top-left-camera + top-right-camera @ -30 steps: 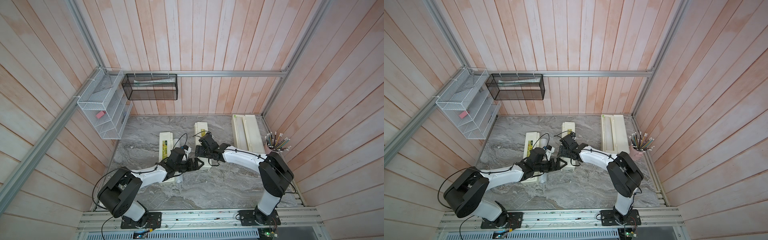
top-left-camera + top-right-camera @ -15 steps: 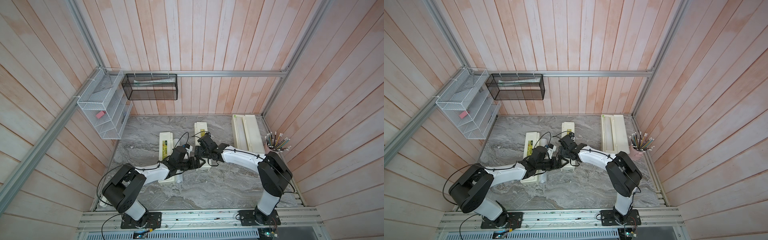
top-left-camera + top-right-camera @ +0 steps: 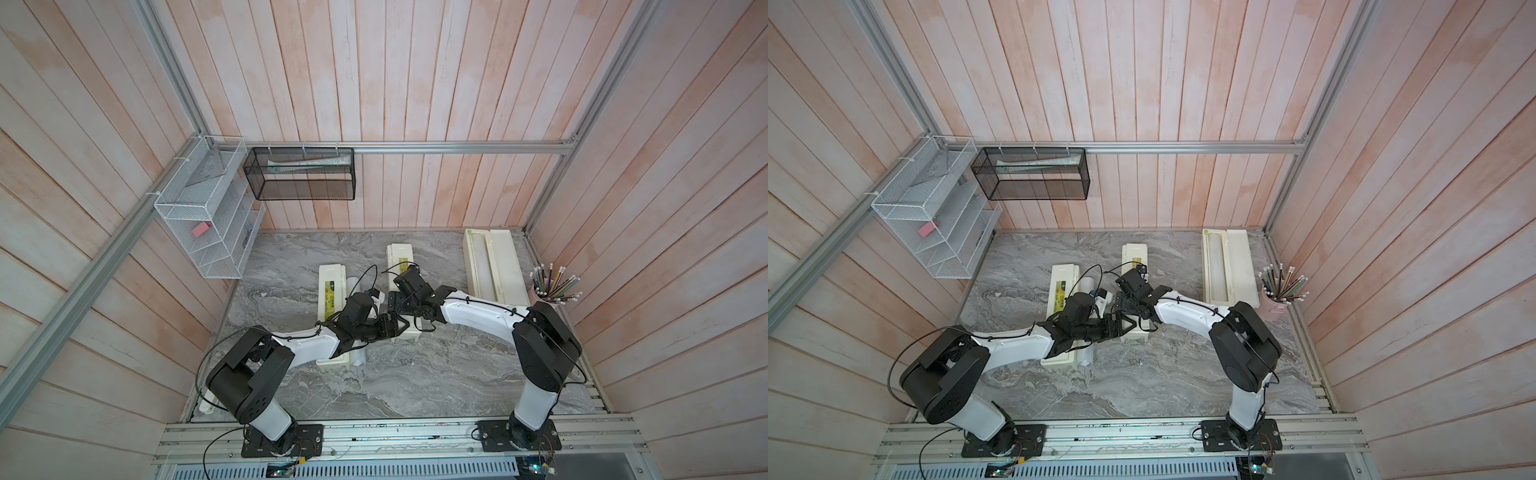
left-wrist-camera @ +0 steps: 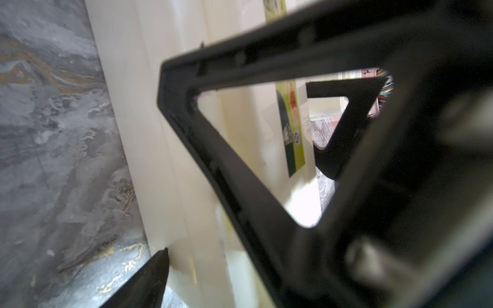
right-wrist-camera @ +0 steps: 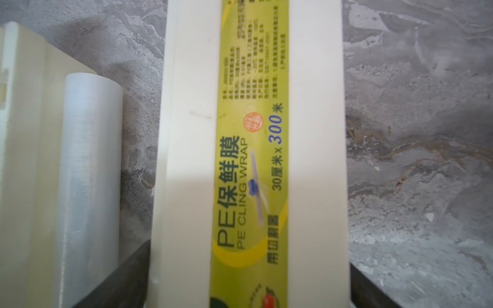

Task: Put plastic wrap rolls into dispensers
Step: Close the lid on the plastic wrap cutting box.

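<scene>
Three cream dispensers lie on the marble table. The left dispenser (image 3: 331, 291) is closed, and a plastic wrap roll (image 5: 88, 186) lies against its right side. The right dispenser (image 3: 503, 266) is open with a roll (image 3: 479, 262) in its trough. My right gripper (image 5: 249, 293) straddles the closed middle dispenser (image 5: 250, 133), a finger flush on each long side. My left gripper (image 4: 163, 165) is open at that box's near end (image 3: 405, 334). One finger lies over the lid and the other fingertip sits low by the side wall.
A pink cup of pencils (image 3: 548, 291) stands at the right edge by the open dispenser. A white wire rack (image 3: 208, 220) and a black mesh basket (image 3: 303, 174) hang on the back-left walls. Bare marble lies in front of the boxes.
My left gripper has edged right onto the near end of the middle dispenser and its jaws have narrowed a little. The right gripper has stayed on the box.
</scene>
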Robot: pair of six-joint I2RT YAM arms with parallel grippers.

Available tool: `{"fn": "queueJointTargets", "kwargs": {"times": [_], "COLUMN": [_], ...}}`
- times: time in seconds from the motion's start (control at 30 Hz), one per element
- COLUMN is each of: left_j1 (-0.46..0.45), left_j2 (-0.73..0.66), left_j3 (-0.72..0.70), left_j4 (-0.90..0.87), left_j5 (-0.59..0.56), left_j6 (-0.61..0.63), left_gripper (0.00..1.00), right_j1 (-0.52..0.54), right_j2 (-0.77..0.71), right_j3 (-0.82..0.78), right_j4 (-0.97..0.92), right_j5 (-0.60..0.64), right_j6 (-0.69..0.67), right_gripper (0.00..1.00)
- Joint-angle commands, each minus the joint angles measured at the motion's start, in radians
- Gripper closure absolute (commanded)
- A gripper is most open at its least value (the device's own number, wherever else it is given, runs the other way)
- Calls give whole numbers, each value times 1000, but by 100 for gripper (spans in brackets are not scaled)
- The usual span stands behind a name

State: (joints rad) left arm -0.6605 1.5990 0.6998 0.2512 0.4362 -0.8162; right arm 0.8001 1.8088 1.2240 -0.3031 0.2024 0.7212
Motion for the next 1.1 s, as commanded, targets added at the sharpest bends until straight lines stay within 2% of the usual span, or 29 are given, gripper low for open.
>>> {"fn": "queueJointTargets", "kwargs": {"times": [0.0, 1.07], "left_j1": [-5, -13], "left_j2": [16, 58], "left_j3": [8, -30], "left_j4": [12, 41], "left_j5": [-1, -15], "left_j6": [4, -28], "left_gripper": [13, 25], "right_j1": [19, 17], "right_j2": [46, 47], "right_j3": [16, 4], "right_j4": [20, 23], "right_j5": [-60, -70], "right_j6": [-20, -22], "right_gripper": [8, 9]}}
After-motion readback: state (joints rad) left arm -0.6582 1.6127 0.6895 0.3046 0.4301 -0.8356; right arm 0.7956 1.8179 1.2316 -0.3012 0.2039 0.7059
